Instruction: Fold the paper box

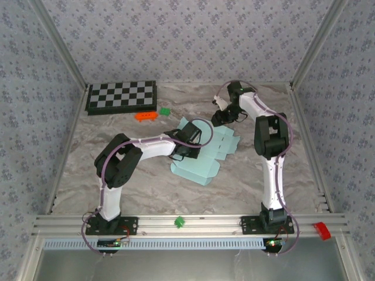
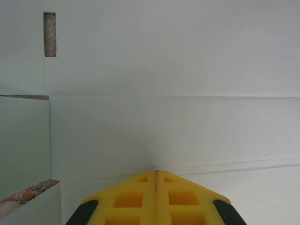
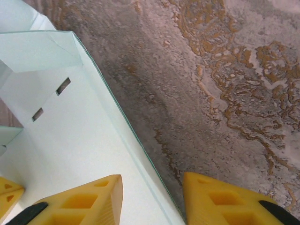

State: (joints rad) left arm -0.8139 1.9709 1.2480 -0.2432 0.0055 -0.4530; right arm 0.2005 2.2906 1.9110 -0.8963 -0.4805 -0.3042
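The paper box (image 1: 199, 167) lies as a flat pale mint-blue die-cut sheet in the middle of the marble table. My left gripper (image 1: 186, 146) is on its left part. In the left wrist view its yellow fingers (image 2: 136, 197) are shut almost tip to tip, most likely with the thin card pinched between them. My right gripper (image 1: 225, 115) is at the sheet's far edge. It stands open (image 3: 152, 187), one finger over the card (image 3: 70, 131) and the other over bare table, with the card's edge running between them.
A black-and-white checkerboard (image 1: 122, 96) lies at the back left. An orange piece (image 1: 146, 116) and a green piece (image 1: 165, 110) sit just in front of it. Another green piece (image 1: 179, 221) rests on the front rail. Patterned walls close in three sides.
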